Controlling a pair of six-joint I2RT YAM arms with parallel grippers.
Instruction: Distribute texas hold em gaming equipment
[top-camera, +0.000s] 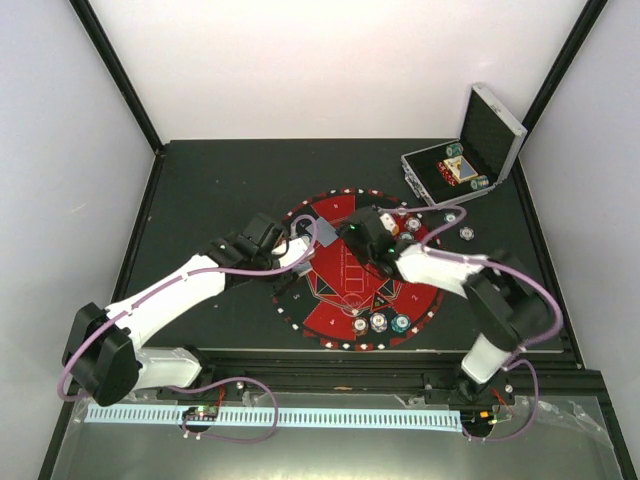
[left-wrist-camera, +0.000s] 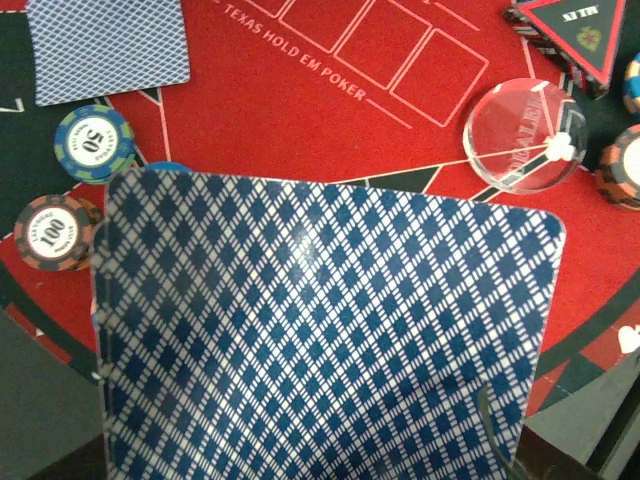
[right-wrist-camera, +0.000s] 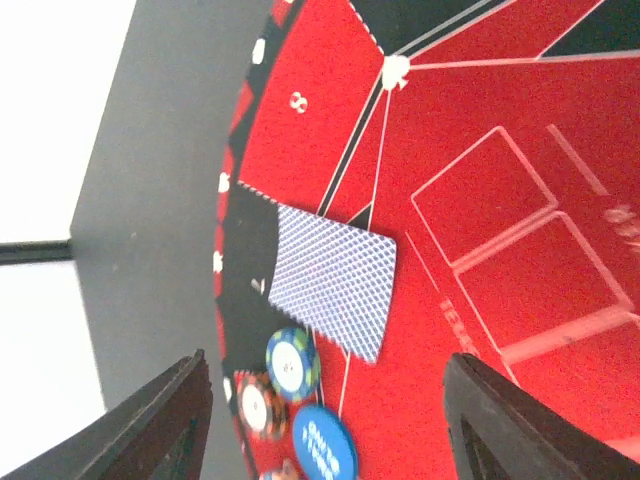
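In the left wrist view a stack of playing cards (left-wrist-camera: 330, 330) with blue diamond backs fills the lower frame. My left gripper (top-camera: 300, 245) is shut on it and its fingers are hidden behind the cards. One card (right-wrist-camera: 335, 280) lies face down on the red-and-black mat (right-wrist-camera: 480, 120), also in the left wrist view (left-wrist-camera: 110, 45). My right gripper (right-wrist-camera: 327, 358) hangs open above that card, holding nothing. Beside the card lie a 50 chip (left-wrist-camera: 95, 142), a 100 chip (left-wrist-camera: 58, 230) and a blue disc (right-wrist-camera: 323, 443). A clear dealer disc (left-wrist-camera: 525, 135) and a black triangle marker (left-wrist-camera: 575, 35) rest further right.
The silver case (top-camera: 470, 160) stands open at the back right with chips inside. Two loose chips (top-camera: 467, 233) lie on the table beside the mat. Three more chips (top-camera: 380, 322) sit at the mat's near edge. Both arms reach over the mat.
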